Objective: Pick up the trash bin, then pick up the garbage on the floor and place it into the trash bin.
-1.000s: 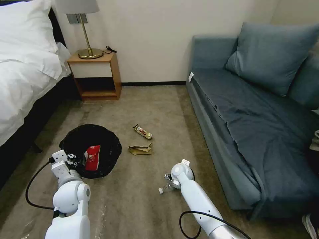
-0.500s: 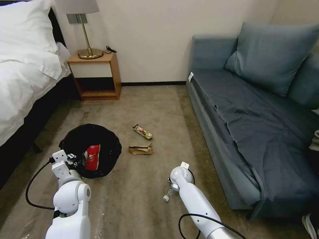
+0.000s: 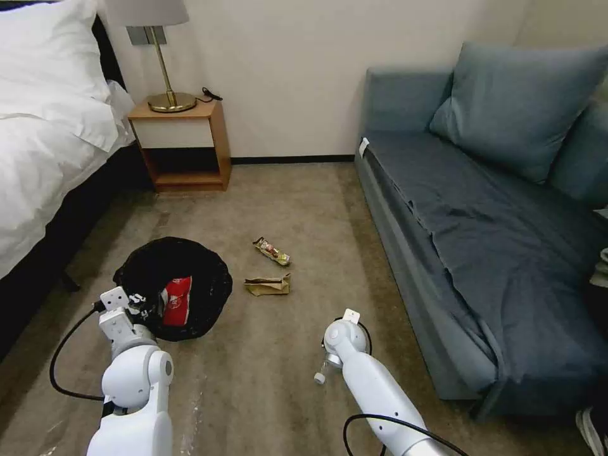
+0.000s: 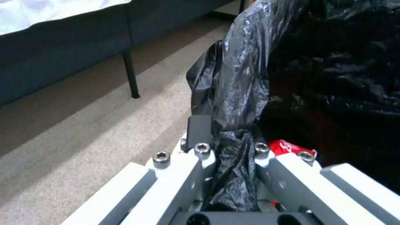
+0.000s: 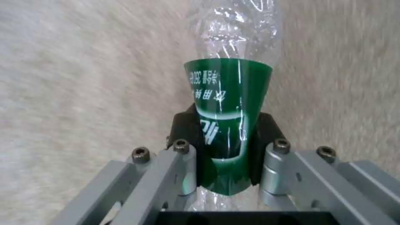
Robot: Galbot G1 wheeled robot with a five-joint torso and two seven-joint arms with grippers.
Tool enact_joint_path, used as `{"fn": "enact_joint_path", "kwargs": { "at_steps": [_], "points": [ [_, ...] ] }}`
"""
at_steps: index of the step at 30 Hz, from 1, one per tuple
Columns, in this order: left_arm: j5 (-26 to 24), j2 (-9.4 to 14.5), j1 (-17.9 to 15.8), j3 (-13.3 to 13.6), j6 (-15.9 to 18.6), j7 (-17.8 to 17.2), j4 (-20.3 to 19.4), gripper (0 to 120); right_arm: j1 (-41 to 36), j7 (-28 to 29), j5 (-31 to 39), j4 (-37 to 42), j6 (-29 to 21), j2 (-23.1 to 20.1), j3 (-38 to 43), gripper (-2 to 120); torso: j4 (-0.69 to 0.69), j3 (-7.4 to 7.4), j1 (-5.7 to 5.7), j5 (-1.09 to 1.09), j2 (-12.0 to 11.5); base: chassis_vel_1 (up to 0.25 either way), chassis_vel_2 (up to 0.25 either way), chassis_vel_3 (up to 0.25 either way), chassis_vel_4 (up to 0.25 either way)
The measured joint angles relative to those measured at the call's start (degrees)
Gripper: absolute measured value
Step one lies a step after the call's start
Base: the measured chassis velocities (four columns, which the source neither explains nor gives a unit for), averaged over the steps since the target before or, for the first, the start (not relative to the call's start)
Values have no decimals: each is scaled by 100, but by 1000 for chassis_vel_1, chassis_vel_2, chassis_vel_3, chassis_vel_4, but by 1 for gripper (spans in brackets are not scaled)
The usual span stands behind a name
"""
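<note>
The right gripper [image 5: 227, 150] is squeezing the clear bottle [image 5: 228, 103] across its green label, long axis running away from the wrist. In the head view its white cap [image 3: 319, 379] is pointing toward the robot. The left gripper [image 4: 229, 150] is pinching the trash bin [image 3: 174, 285] liner.

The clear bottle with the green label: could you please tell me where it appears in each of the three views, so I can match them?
Head view: clear bottle low near the middle, at the right gripper, white cap showing.
Left wrist view: not in it.
Right wrist view: bottle centred, pinched at its green label by the right gripper.
Shared landmark: the beige carpet.
</note>
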Motion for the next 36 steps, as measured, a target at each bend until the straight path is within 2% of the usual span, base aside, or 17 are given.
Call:
{"fn": "enact_joint_path", "kwargs": {
  "at_steps": [10, 12, 13, 14, 17, 19, 23, 30, 32, 36],
  "points": [
    [-35, 12, 45, -13, -23, 17, 15, 2, 362, -116, -184, 976, 242, -374, -657, 17, 0, 0, 0, 0, 0, 0, 0, 0, 0],
    [-64, 16, 66, -14, -31, 21, 48, 2, 578, -708, -696, 1307, 864, -515, -1050, 17, 0, 0, 0, -1, 0, 0, 0, 0, 0],
    [-66, 15, 71, -14, -36, 21, 56, 2, 667, -837, -790, 1406, 1020, -548, -1185, 17, 0, 0, 0, 0, 0, 0, 0, 0, 0],
    [-66, 15, 71, -14, -36, 21, 56, 2, 667, -837, -790, 1406, 1020, -548, -1185, 17, 0, 0, 0, 0, 0, 0, 0, 0, 0],
    [-71, 0, 84, -10, -50, 21, 81, 2, 1037, -1011, -833, 1663, 1449, -577, -1596, 17, 1, 0, 0, 0, 0, 0, 0, 0, 0],
    [-72, -8, 76, -6, -52, 22, 96, 2, 1286, -1084, -847, 1726, 1639, -524, -1845, 17, 0, 0, 0, -1, 0, 0, 0, 0, 0],
    [-74, -12, 55, 2, -52, 22, 108, 2, 1484, -1092, -833, 1773, 1714, -428, -2060, 17, 0, 0, 0, -1, 0, 0, 0, 0, 0],
    [-81, -42, 5, 10, -52, 2, 148, 2, 1867, -1038, -769, 1829, 1795, 23, -2607, 17, 1, 0, 0, -1, 0, 0, 0, 0, 0],
    [-80, -52, -5, 22, -52, -2, 159, 2, 1985, -1007, -790, 1730, 1937, 239, -2840, 17, 1, 0, 0, -1, 0, 0, 0, 0, 0],
    [-62, -72, -16, 41, -51, -6, 159, 2, 2082, -1009, -861, 1554, 2088, 409, -3101, 17, 2, 0, 0, -1, 0, 0, 0, 0, 0]
  ]
}}
